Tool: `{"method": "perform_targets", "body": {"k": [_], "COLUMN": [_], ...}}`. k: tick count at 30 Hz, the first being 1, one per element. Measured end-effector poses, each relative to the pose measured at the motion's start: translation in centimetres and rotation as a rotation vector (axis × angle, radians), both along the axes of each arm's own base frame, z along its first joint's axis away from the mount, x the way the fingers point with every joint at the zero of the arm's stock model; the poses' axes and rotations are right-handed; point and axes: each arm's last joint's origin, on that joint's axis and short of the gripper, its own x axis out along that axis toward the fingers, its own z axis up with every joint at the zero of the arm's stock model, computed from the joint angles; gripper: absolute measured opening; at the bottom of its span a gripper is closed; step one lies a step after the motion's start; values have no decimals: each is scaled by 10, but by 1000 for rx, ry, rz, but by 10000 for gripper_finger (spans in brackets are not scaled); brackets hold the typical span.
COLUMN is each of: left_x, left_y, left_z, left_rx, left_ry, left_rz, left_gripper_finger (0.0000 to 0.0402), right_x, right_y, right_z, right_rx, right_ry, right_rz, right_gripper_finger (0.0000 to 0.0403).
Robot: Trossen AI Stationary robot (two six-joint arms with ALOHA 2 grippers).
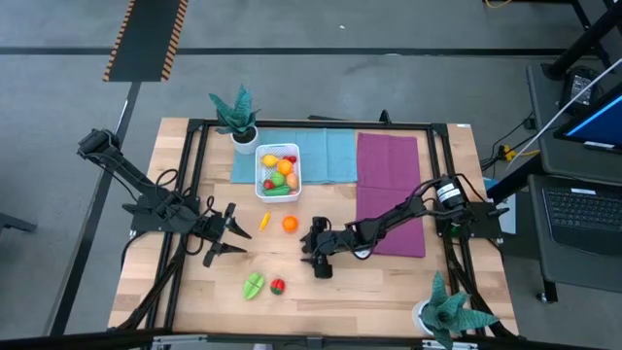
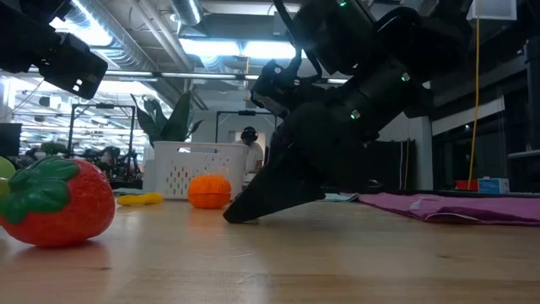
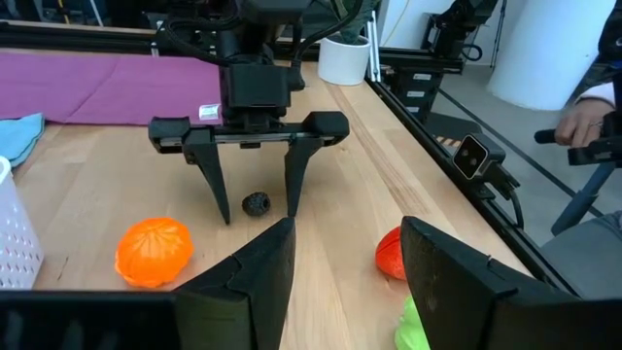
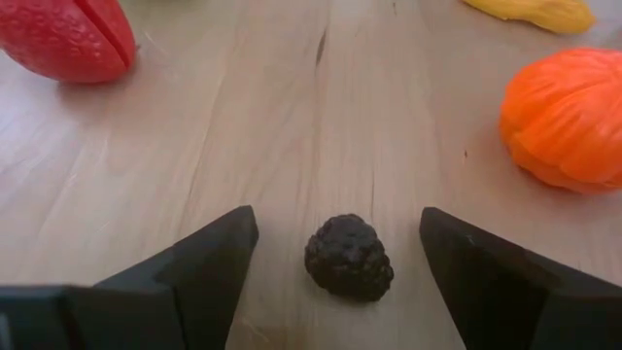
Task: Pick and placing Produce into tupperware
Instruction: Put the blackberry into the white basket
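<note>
In the low view the right hand [image 2: 253, 211] hides the dark berry [image 4: 349, 257] completely.

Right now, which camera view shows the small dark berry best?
The right wrist view: the dark berry lies close up between the open right gripper fingers. The left wrist view shows it small. In the high and low views the gripper hides it.

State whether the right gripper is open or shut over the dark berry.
Open. The right gripper has its two fingers spread on either side of the dark berry, with bare wood between each finger and the berry; nothing is gripped yet.
</note>
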Motion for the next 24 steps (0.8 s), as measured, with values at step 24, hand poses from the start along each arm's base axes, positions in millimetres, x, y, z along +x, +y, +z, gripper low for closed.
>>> {"method": "perform_targets", "body": {"k": [24], "left_x": [0], "left_y": [0], "left_z": [0], "left_rx": [0], "left_ry": [0], "left_rz": [0], "left_gripper_finger": [179], "right_x": [-1], "right_y": [0], "right_z": [-1], "right_rx": [-19], "right_ry": [3], "right_rz": [10], "right_gripper_finger": [140]}}
